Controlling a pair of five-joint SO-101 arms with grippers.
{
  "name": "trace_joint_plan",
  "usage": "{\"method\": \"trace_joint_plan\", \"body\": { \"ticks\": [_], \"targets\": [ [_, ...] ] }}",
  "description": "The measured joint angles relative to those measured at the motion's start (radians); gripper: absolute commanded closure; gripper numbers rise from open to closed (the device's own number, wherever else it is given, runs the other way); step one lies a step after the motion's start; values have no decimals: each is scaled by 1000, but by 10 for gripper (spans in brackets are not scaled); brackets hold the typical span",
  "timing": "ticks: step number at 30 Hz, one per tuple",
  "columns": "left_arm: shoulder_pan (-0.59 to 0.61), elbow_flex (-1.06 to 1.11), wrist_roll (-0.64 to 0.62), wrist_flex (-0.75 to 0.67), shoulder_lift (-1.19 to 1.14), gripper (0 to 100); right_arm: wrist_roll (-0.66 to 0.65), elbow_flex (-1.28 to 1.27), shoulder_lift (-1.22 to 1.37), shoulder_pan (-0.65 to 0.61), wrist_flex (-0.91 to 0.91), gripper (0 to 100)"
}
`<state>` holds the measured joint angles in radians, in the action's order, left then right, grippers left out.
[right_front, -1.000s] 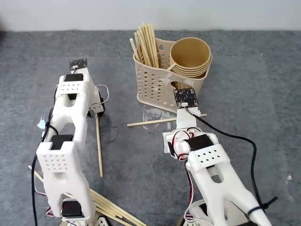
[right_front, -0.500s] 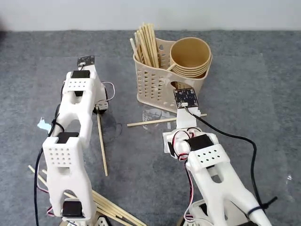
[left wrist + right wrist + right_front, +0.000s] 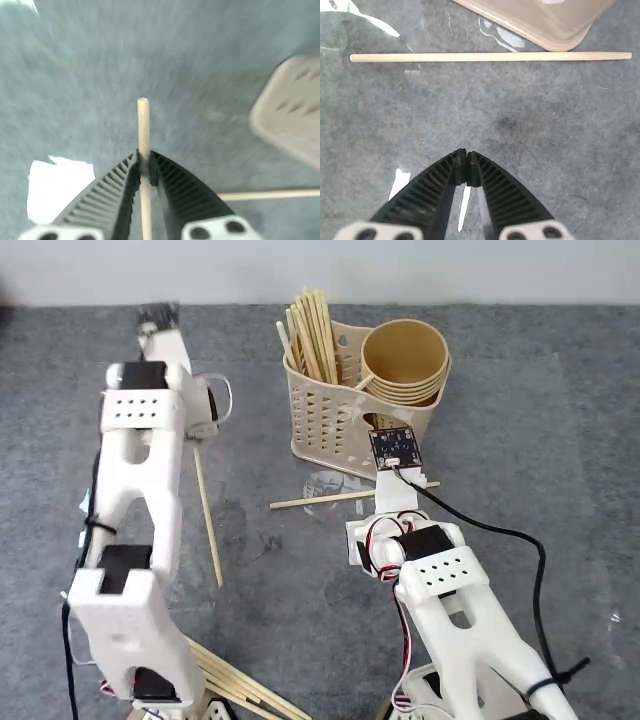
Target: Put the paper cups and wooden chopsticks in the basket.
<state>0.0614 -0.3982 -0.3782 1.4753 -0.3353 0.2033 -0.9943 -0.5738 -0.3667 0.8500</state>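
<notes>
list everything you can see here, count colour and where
basket: one, beige, perforated, far middle of the table
paper cups: a nested stack, tan, in the basket; exact count unclear
standing chopsticks: several, pale wood, upright in the basket beside the cups
held chopstick: one, pale wood, left of the basket
loose chopstick: one, pale wood, flat on the table in front of the basket
chopstick pile: several, pale wood, by the left arm's base
white scraps: a few, near the basket
table: grey mat
left gripper: black fingers, shut on the held chopstick
right gripper: black fingers, shut, empty, near the loose chopstick
</notes>
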Motion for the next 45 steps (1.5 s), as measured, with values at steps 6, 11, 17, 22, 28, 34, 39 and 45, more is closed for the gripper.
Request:
{"method": "trace_joint_plan", "body": {
  "ticks": [6,11,17,22,28,34,39,45],
  "targets": [
    [-61,-203,-110,0,115,988,0,0,0,0,0,990],
    [-127,-407,-227,-40,123,988,0,0,0,0,0,990],
    [-144,-493,-328,-278,124,988,0,0,0,0,0,990],
    [-144,-477,-342,-477,124,988,0,0,0,0,0,990],
    [-146,-331,-342,-681,124,988,0,0,0,0,0,990],
    [-183,-158,-250,-744,123,936,0,0,0,0,0,990],
    [-203,-149,-241,-720,129,827,0,0,0,0,0,990],
    [-216,-192,-219,-614,129,827,0,0,0,0,0,990]
  ]
}}
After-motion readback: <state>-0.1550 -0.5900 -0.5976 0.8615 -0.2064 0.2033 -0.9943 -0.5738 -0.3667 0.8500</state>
